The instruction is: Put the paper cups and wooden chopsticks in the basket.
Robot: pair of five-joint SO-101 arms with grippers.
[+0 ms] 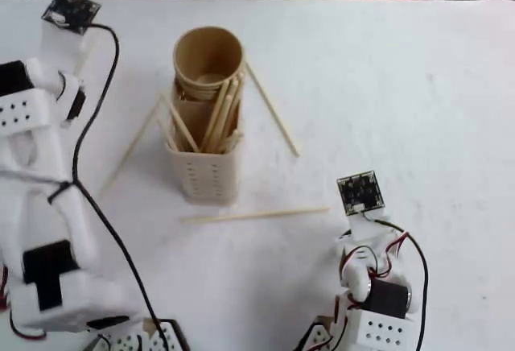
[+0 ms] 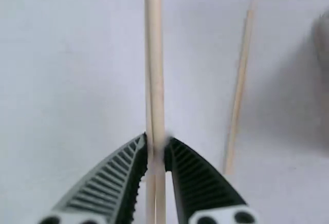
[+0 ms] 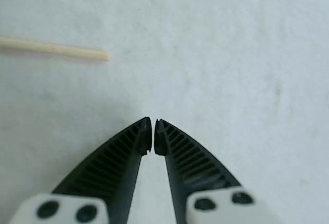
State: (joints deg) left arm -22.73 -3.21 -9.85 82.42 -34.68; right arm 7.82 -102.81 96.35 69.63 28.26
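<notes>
**Chopsticks gripped; carry to the basket judged next**

The table [image 1: 418, 85] was seen from above, with the left arm [image 1: 40, 206] along one side and the right arm [image 1: 374, 303] at the near edge. The basket [image 1: 205, 178] stood upright between them. The cups [image 1: 208, 57] were stacked in its far end, and the stowed chopsticks [image 1: 219, 117] leaned beside them. Three loose chopsticks lay on the table: one [image 1: 133, 151] beside the basket on the left arm's side, one [image 1: 272, 113] on the opposite side, and one [image 1: 253, 215] across the front, near the right arm.

The left gripper [image 2: 156, 149] was clamped on two held chopsticks [image 2: 154, 70], which were pinched between the jaw tips and ran straight out ahead. Another stick [image 2: 239, 90] lay near them. Whether the held chopsticks were clear of the table could not be told. The right gripper [image 3: 153, 131] was closed to a hairline gap with nothing in it, over bare table, with a chopstick end [image 3: 56, 51] nearby.

The cups were judged done, and the chopstick stage to be in hand. For the next move, the held chopsticks would need to be raised, tipped upright over the basket mouth and released among the others without the stack being knocked.
</notes>
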